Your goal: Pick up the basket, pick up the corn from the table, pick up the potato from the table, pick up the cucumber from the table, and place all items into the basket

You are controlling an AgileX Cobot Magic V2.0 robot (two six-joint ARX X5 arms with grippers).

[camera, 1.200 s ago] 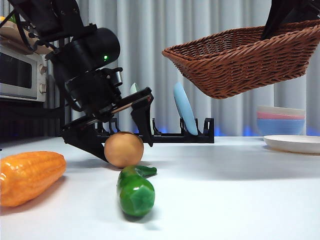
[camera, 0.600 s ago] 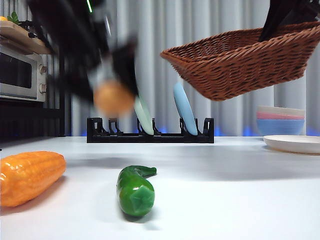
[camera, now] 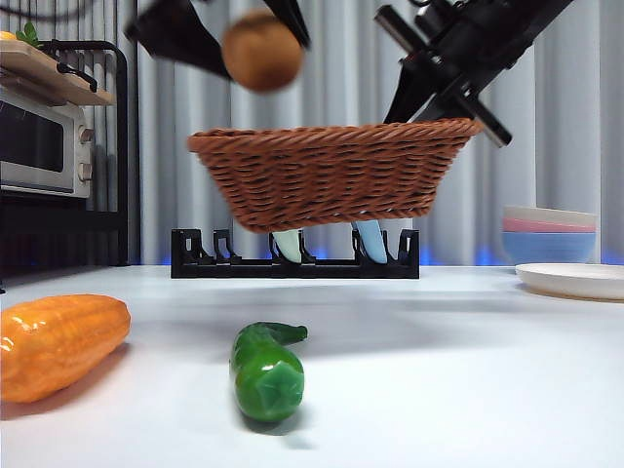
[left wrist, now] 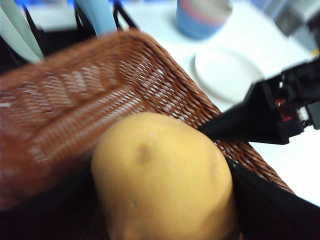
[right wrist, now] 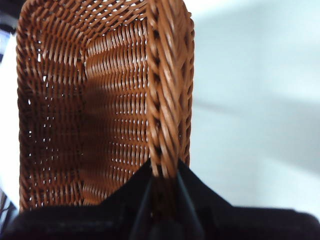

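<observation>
My right gripper is shut on the rim of the brown wicker basket and holds it level in the air above the table; the rim runs between its jaws in the right wrist view. My left gripper is shut on the round tan potato and holds it just above the basket's left part. The potato fills the left wrist view, with the basket below it. The orange-yellow corn lies at the front left. The green cucumber lies at the front middle.
A black dish rack with pale plates stands behind the basket. A microwave is at the far left. Stacked bowls and a white plate sit at the back right.
The left gripper has lifted the potato from the table to above the basket. The right gripper has swung the basket left and down and levelled it under the potato.
</observation>
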